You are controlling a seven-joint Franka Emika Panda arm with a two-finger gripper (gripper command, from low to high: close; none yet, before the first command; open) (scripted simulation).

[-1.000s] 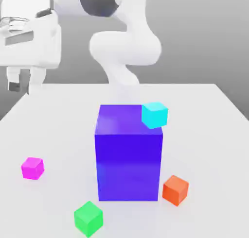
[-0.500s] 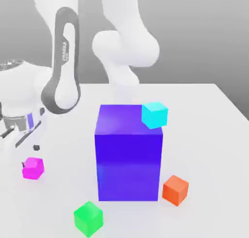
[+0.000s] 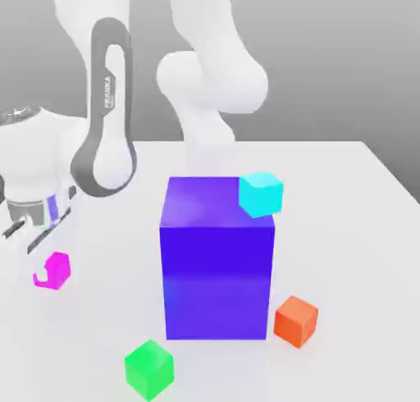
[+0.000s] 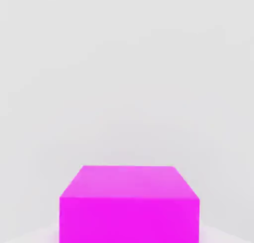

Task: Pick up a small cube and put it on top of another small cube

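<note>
Grey backdrop rises behind a white table (image 3: 344,195) in the exterior view. At the frame's lower left, the magenta cube (image 3: 54,271) is partly hidden: the white fingers (image 3: 39,246) cover its upper-left corner, blending with the table so their outline is hard to make out. They are closed on the magenta cube, which sits low at the table's left side. The white arm (image 3: 111,121) bends down from the top of the frame, hand pointing downward at the left edge, partly cut off. A large blue block (image 3: 217,261) stands mid-frame, a cyan cube (image 3: 261,194) at its upper-right corner. An orange cube (image 3: 295,320) and green cube (image 3: 149,367) lie below.
</note>
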